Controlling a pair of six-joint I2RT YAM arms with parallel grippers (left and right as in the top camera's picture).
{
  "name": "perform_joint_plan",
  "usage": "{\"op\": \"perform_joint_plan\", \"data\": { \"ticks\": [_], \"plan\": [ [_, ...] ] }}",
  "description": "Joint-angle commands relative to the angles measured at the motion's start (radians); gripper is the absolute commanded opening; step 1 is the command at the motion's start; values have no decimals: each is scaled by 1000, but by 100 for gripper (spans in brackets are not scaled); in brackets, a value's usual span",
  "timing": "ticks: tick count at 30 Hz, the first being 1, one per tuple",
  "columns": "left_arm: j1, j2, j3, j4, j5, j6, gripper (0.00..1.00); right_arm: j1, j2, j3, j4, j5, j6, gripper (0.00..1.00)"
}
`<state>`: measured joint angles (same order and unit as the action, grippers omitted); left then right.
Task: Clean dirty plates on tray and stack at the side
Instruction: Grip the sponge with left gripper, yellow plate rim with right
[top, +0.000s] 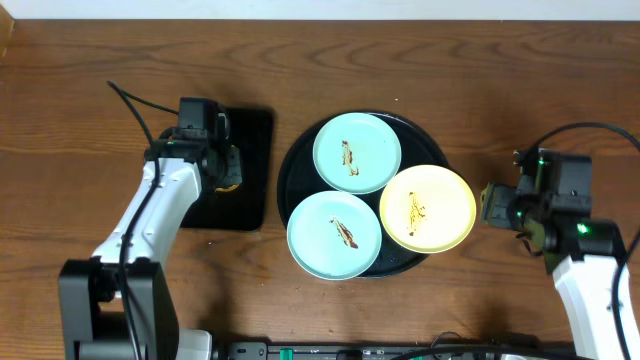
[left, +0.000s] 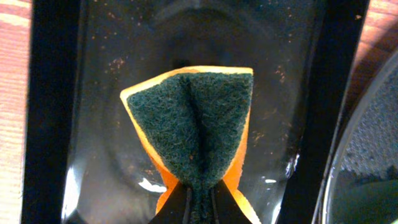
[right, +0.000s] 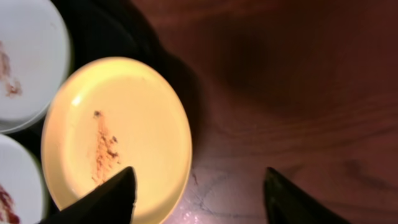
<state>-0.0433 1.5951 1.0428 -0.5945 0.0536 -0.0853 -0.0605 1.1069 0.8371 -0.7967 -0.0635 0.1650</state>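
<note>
Risks, by my reading. The round tray (top: 420, 130) is glossy and crowded. Two of its three plates hang out over its raised rim, so a hard push from either arm could tip a plate or slide the whole load. The yellow plate (right: 115, 137) lies ahead of the right gripper (right: 199, 186), whose jaws stand spread with nothing between them. One finger (right: 102, 202) overlaps the plate's near edge in this view, and whether it touches I cannot tell. A shallow, smooth rim gives little to bite on, so a closing pinch could skid off or flip the plate. The left gripper (left: 200, 199) has its jaws pressed together on the sponge (left: 199, 124), gripping it around its middle. Scrubbing might twist the sponge loose.

Materials:
- The table (top: 80, 80) is dark wood with visible grain.
- The round tray is shiny black.
- The rectangular tray (left: 93, 93), under and ahead of the left jaws, is shiny black and flecked with crumbs.
- The upper aqua plate (top: 357, 152) and the lower aqua plate (top: 334, 235) are smooth and shallow, each with a brown smear at its centre. The yellow plate's smear is orange-brown.
- The sponge is orange foam faced with coarse dark-green scouring pad. It is creased into a fold fanning away from the jaws.
</note>
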Motion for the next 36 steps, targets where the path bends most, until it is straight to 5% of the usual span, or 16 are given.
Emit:
{"op": "perform_joint_plan", "data": {
  "ticks": [1,16,36],
  "plan": [
    [-2,-14,9,-20,6,-6,8,-6,75,12,-3,3,-1,60],
    [-2,-14,9,-30,6,-7,8,-5,419,12,90,-78,-2,40],
    [-2,-14,9,-29,96,-6,7,-5,434,12,98,-80,-2,1]
  ]
}}
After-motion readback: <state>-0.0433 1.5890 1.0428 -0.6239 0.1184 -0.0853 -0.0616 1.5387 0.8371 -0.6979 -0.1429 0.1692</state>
